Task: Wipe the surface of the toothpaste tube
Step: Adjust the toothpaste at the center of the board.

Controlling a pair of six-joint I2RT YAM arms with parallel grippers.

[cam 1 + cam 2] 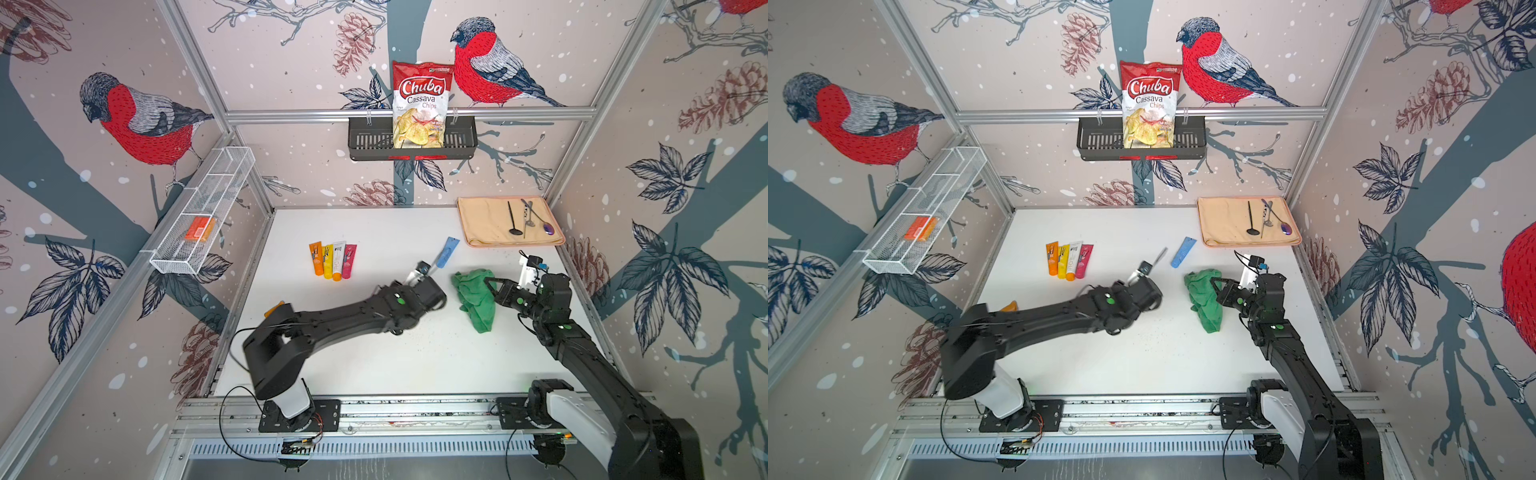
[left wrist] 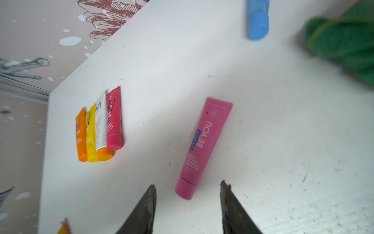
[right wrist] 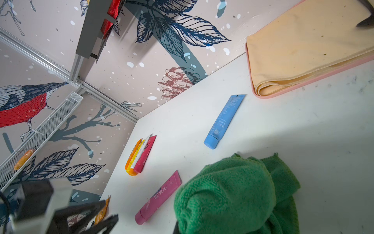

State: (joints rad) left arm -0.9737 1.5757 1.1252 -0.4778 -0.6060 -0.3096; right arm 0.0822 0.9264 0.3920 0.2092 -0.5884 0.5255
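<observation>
**Hanging half-open over a loose pink tube, cloth gripped alongside**

Nothing pins the pink plastic toothpaste tube [image 2: 204, 145], which lies flat and free on the white tabletop [image 2: 283, 162]. If the crumpled green microfibre cloth [image 3: 232, 192] were dragged across it as things stand, I judge the light tube would slide or spin instead of being wiped, perhaps towards the small orange packet [image 1: 274, 309] at the near left edge. Should the left gripper [image 2: 188, 183] close on the round cap alone, the tube could pivot or squirt out of the bite. A further hazard is the cloth itself. It hangs in a loose bundle from the right gripper [image 1: 491, 286], whose jaws are clamped tight on its right side, so a trailing fold could catch the blue plastic tube [image 3: 222, 121] lying just beyond.

The left gripper stands about halfway open and has hold of nothing. In the left wrist view the pink tube's cap end points into the gap between the two dark fingertips [image 2: 149, 198], and its crimped end points away towards the far side. The right wrist view shows a strip of bare table between tube and gripper, so they are apart. How high the tips sit above it I cannot tell. In both top views the left arm's wrist hides the tube. The cloth lies near it, on its right.

Farther off, the row of four tubes [image 1: 332, 259] at the far left and the folded beige cloth [image 1: 482, 224] in the far right corner are well apart from all this.
</observation>
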